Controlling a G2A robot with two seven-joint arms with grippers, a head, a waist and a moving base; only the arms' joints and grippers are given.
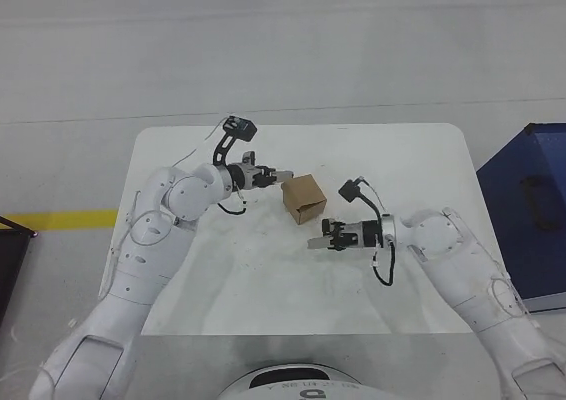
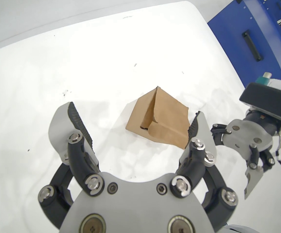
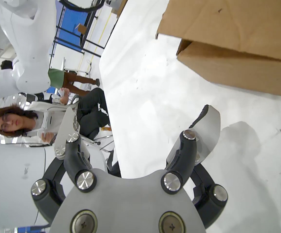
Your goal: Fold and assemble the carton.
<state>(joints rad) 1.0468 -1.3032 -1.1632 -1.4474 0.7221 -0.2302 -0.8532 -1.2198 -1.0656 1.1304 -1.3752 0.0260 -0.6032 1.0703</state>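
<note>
A small brown carton (image 1: pixel 304 198) stands on the white table (image 1: pixel 223 290), near its middle. In the left wrist view the carton (image 2: pixel 160 120) shows one end with flaps partly folded and a gap between them. My left gripper (image 1: pixel 283 178) (image 2: pixel 135 120) is open just to the carton's left, close to it, with nothing between its fingers. My right gripper (image 1: pixel 315 242) (image 3: pixel 140 117) is open too, low over the table in front of the carton (image 3: pixel 230 30) and apart from it. The right gripper (image 2: pixel 249 178) also appears in the left wrist view.
A blue cabinet (image 1: pixel 553 210) stands on the floor off the table's right edge. A yellow floor stripe (image 1: pixel 53 218) runs to the left. Bare table lies in front of and behind the carton.
</note>
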